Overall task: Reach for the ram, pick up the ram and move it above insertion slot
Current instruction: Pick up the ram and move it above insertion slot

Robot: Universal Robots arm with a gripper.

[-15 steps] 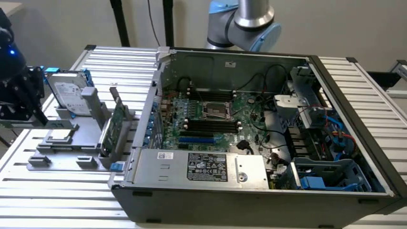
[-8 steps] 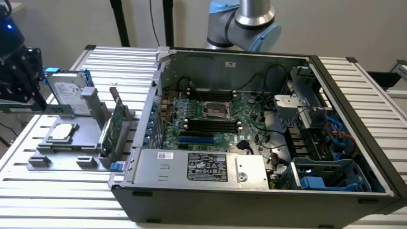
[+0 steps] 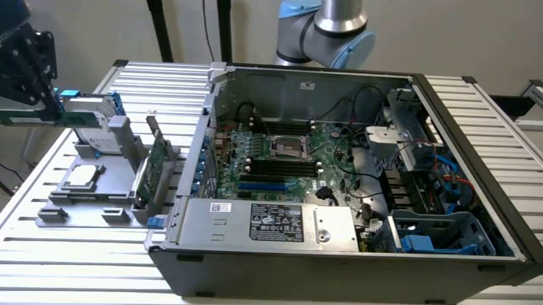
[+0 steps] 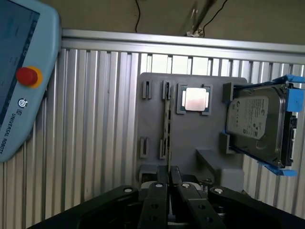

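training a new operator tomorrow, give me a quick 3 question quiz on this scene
1. True or false: the ram is seated in the motherboard.
2. Which part stands upright in the grey fixture, on its side nearest the open case? A) expansion card B) hard drive C) processor chip
3. Fill in: the gripper is shut on the ____.

Key: 1 false, it is held in the air, away from the case; 2 A; 3 ram.

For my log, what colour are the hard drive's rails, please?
Blue rails; clearest in the wrist view.
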